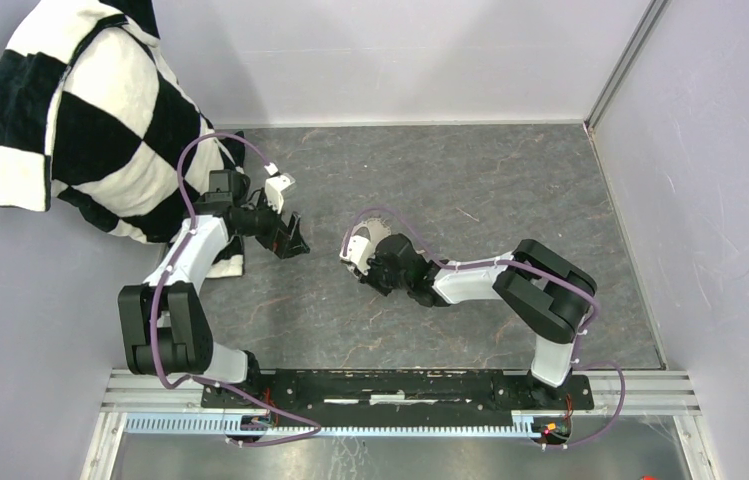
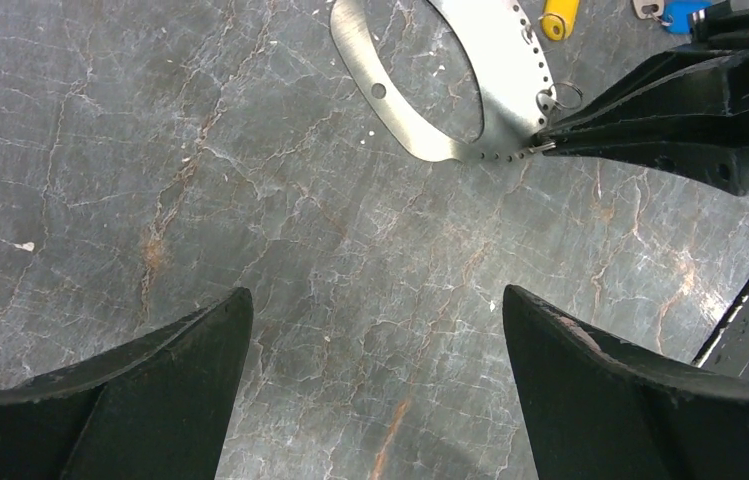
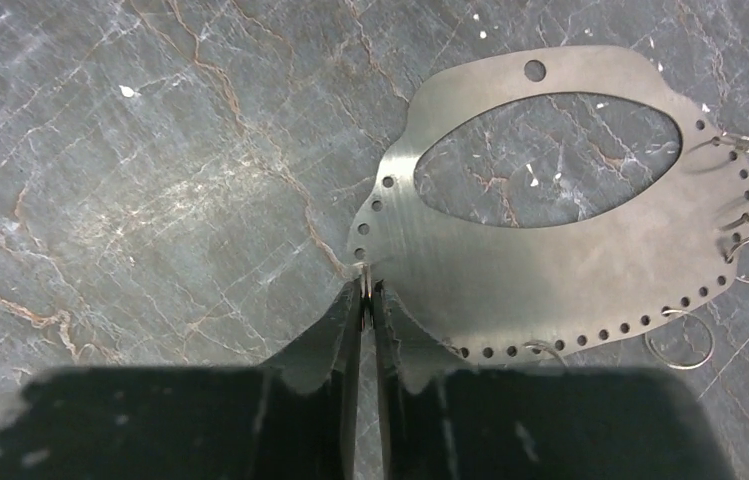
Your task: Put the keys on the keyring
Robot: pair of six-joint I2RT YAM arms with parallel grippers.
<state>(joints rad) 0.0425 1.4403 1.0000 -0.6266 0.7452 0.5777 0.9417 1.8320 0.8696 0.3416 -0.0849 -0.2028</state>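
The keyring (image 3: pixel 510 270) is a flat grey metal loop with a row of small holes along its rim, lying on the marble-patterned table. My right gripper (image 3: pixel 367 285) is shut on a small wire ring at its near-left edge, the two tips pinched together on the thin metal. The left wrist view shows the same loop (image 2: pixel 510 70) with the right gripper (image 2: pixel 548 146) gripping a small wire ring at its edge from the right. Beyond the loop lie the keys, one with a yellow head (image 2: pixel 558 18) and one with a blue head (image 2: pixel 685 12). My left gripper (image 2: pixel 378 310) hangs open over bare table, short of the loop. From above, the left gripper (image 1: pixel 295 245) and right gripper (image 1: pixel 355 262) face each other.
Several small wire rings (image 3: pixel 680 340) hang from holes on the loop's right side. A black-and-white checkered cloth (image 1: pixel 80 110) is draped at the back left, behind the left arm. Grey walls close in the table at the back and right (image 1: pixel 710 200).
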